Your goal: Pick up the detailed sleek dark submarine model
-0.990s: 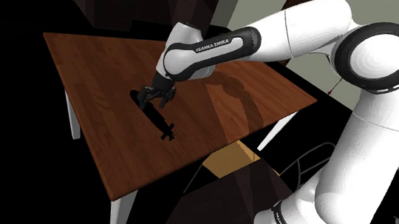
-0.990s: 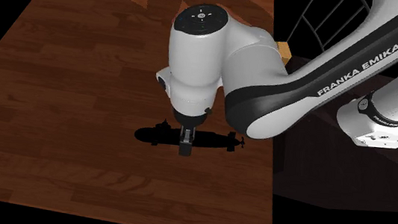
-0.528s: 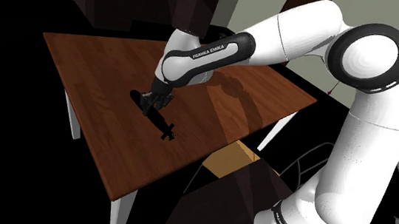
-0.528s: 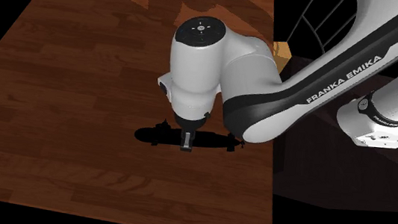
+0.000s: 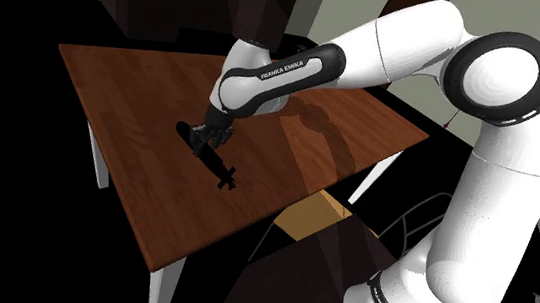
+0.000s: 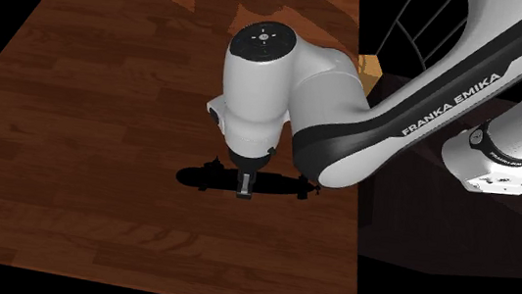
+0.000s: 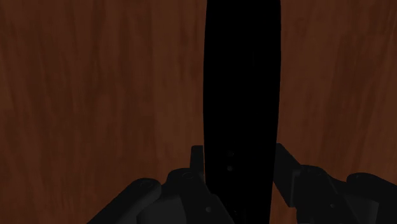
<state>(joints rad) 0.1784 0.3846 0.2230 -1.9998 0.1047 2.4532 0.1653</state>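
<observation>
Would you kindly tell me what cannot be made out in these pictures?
- The submarine and its surface detail: wrist view, a flat black shape, both ends cut off by the edges.
- Its middle: second exterior view, hidden behind the arm and claw.
- Part of its hull: shoulder view, covered by the claw.

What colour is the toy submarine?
The submarine is black all over, clearest in the wrist view.

You get dim, warm light on wooden table (image 5: 144, 74); arm (image 5: 408, 37) lit bright white. Soft arm shadow on tabletop beyond fingers (image 7: 289, 175). Submarine (image 7: 242, 83) between fingers reads flat black, detail lost. No glare, no blur.
</observation>
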